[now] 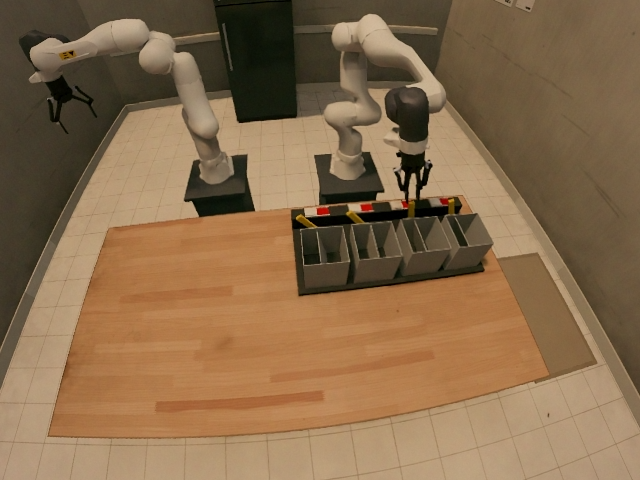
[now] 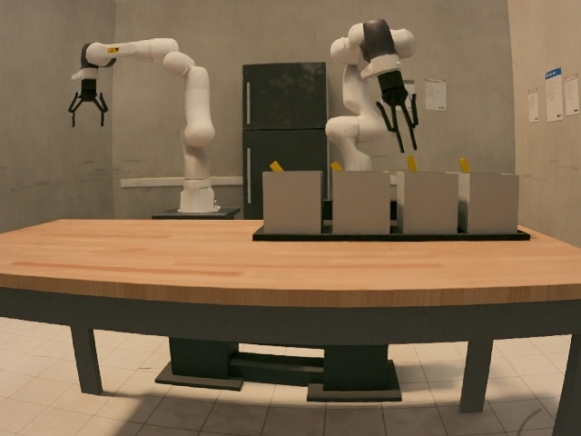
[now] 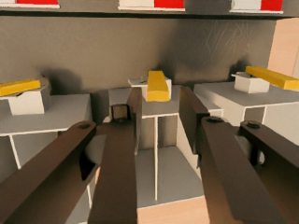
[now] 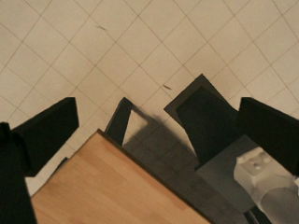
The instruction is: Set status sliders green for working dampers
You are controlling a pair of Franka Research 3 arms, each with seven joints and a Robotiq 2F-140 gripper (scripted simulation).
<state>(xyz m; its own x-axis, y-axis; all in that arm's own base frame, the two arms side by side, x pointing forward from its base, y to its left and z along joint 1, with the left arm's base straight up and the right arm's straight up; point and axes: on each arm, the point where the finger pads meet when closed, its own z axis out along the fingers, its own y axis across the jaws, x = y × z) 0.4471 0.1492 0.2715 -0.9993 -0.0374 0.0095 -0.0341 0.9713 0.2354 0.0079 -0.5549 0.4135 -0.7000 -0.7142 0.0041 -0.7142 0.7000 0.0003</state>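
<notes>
Four grey dampers (image 1: 326, 273) (image 1: 378, 266) (image 1: 427, 262) (image 1: 470, 254) stand in a row behind the slider rail (image 1: 338, 210). All four windows (image 1: 322, 211) (image 1: 366, 207) (image 1: 404, 205) (image 1: 444, 202) show red. In the top view, the two left levers (image 1: 306, 221) (image 1: 355, 217) lean left; the third lever (image 1: 411, 209) (image 2: 411, 163) (image 3: 158, 86) and fourth lever (image 1: 451, 206) (image 2: 464, 164) (image 3: 273, 77) stand nearly upright. My left gripper (image 1: 412, 199) (image 2: 408, 151) (image 3: 160, 101) is slightly open and empty, just above the third lever. My right gripper (image 1: 80, 124) (image 2: 87, 125) (image 4: 158, 111) is wide open and empty, far left.
The dampers stand on a dark base plate (image 1: 390, 283) (image 2: 389, 237) on the wooden table (image 1: 206, 335) (image 2: 163, 253), near its right edge. The neighbouring second lever (image 3: 20, 87) is left of my left fingers. A dark fridge (image 1: 263, 62) (image 2: 283, 98) stands behind the arms.
</notes>
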